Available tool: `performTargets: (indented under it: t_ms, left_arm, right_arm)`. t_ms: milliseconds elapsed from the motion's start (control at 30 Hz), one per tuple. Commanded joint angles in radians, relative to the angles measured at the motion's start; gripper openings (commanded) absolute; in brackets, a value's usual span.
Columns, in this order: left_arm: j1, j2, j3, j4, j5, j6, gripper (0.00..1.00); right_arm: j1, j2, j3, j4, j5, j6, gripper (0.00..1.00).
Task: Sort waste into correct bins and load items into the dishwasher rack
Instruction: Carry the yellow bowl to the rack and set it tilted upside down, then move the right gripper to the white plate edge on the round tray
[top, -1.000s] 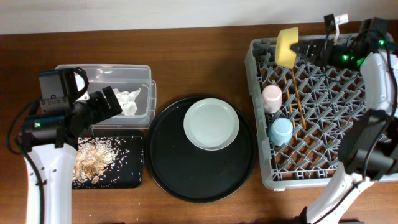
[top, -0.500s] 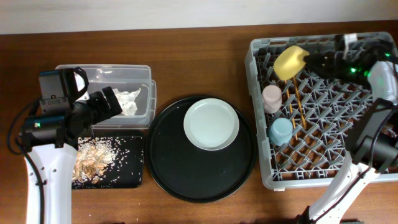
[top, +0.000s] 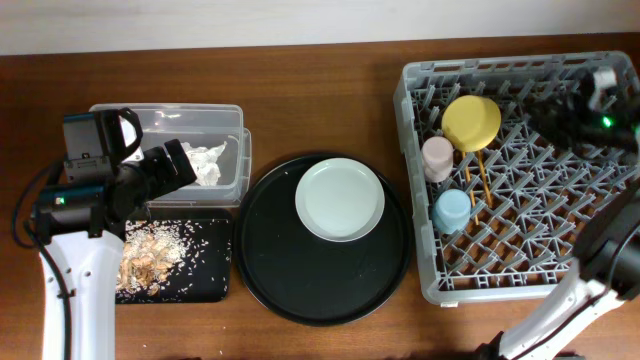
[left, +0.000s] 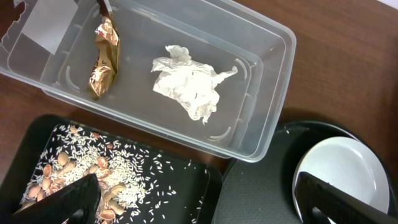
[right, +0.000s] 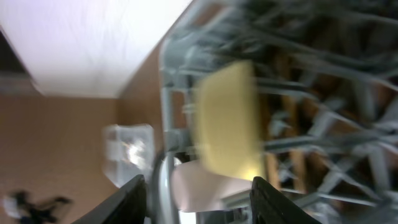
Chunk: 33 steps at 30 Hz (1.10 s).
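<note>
My right claw (right: 199, 202) is about half open and still opening, with nothing between its fingers, though its own view is badly blurred. Straight ahead of it and clear of its tips, the yellow bowl (top: 472, 122) sits tilted among the pegs of the grey rack (top: 408, 200). Past the bowl from the claw I count two cups standing upside down. The pink cup (top: 437, 157) is just beside the bowl and the blue cup (top: 452, 210) is further along. One pair of chopsticks (top: 480, 178) lies on the lattice beside them, partly under the bowl's edge. My left claw (left: 205, 208) is wide open and empty. It hangs over the two bins on the desk (top: 300, 100). Ahead of it, the clear tub (left: 273, 74) holds one white tissue (left: 189, 87) and one gold-brown wrapper (left: 102, 59), lying apart. Under its left finger, the flat black tray (left: 186, 180) carries the scattered rice scraps (left: 93, 168). Off its right finger, one pale plate (left: 342, 174) rests on the round black tray (top: 270, 260), between the bins and the rack.
</note>
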Motion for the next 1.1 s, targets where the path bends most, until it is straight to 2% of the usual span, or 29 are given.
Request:
performTargets:
  t_ms: [0, 100, 167, 300, 400, 533, 633, 700, 733, 800, 1067]
  left_arm:
    - [0.003, 0.005, 0.002, -0.001, -0.007, -0.002, 0.99]
    - [0.003, 0.005, 0.002, -0.001, -0.007, -0.002, 0.99]
    - [0.003, 0.005, 0.002, -0.001, -0.007, -0.002, 0.99]
    - [0.003, 0.005, 0.002, -0.002, -0.007, -0.002, 0.99]
    - [0.003, 0.005, 0.002, -0.001, -0.007, -0.002, 0.99]
    - [0.003, 0.005, 0.002, -0.001, -0.007, -0.002, 0.99]
    - [0.003, 0.005, 0.002, -0.001, -0.007, -0.002, 0.99]
    - [0.003, 0.005, 0.002, -0.001, -0.007, -0.002, 0.99]
    - [0.003, 0.005, 0.002, -0.001, -0.007, -0.002, 0.99]
    - [0.003, 0.005, 0.002, -0.001, -0.007, -0.002, 0.99]
    - [0.003, 0.005, 0.002, -0.001, -0.007, -0.002, 0.99]
  right_arm:
    - [0.224, -0.264, 0.013, -0.014, 0.414, -0.008, 0.59]
    - [0.507, -0.361, 0.013, -0.03, 0.68, 0.048, 0.61]
    - [0.684, -0.36, 0.011, -0.065, 0.782, 0.065, 0.62]
    - [0.983, -0.319, -0.05, -0.091, 1.056, 0.266, 0.67]
    - [1.041, -0.299, -0.14, -0.083, 1.089, 0.379, 0.67]
    - [1.064, -0.297, -0.328, 0.043, 0.919, 0.373, 0.66]
    - [1.112, -0.297, -0.502, 0.214, 0.824, 0.373, 0.5]
    - [1.151, -0.297, -0.59, 0.328, 0.819, 0.373, 0.36]
    - [1.178, -0.297, -0.633, 0.388, 0.819, 0.373, 0.34]
    - [1.242, -0.293, -0.689, 0.473, 0.819, 0.373, 0.33]
    - [1.402, -0.291, -0.7, 0.489, 0.782, 0.377, 0.33]
